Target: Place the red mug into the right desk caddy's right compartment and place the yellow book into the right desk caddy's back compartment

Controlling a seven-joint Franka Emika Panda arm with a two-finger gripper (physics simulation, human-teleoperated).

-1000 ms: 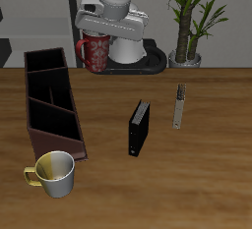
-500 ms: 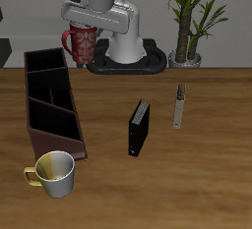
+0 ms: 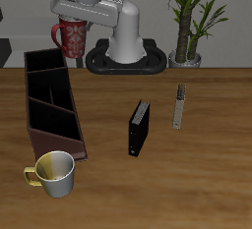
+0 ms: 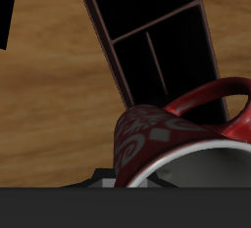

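The table (image 3: 197,174) is a wooden surface that carries all the loose items. The robot's white base stands at its back edge, beside a potted plant (image 3: 189,17).

The right desk caddy (image 3: 51,103) lies along one side edge of the table, its long axis running from near the back edge toward the front edge. It is a dark maroon-brown box with a black interior split by dividers. In the wrist view the right desk caddy (image 4: 157,36) shows several of these sections from above, and all visible sections hold nothing.

The black book (image 3: 139,128) stands on its edge near the middle of the table, well apart from the caddy.

The yellow-and-white mug (image 3: 55,173) stands upright near the front corner of the table, just beside the caddy's front end, with its handle pointing toward the side edge.

The red mug (image 3: 72,38) is in the air above the back end of the caddy, clear of the table. The gripper (image 3: 71,17) is clenched on the red mug from above. The wrist view shows the red mug (image 4: 157,139) close below the camera, with its pale rim and its handle visible.

The yellow book (image 3: 178,106) stands on its edge on the table toward the back, near the plant pot and well apart from the caddy.
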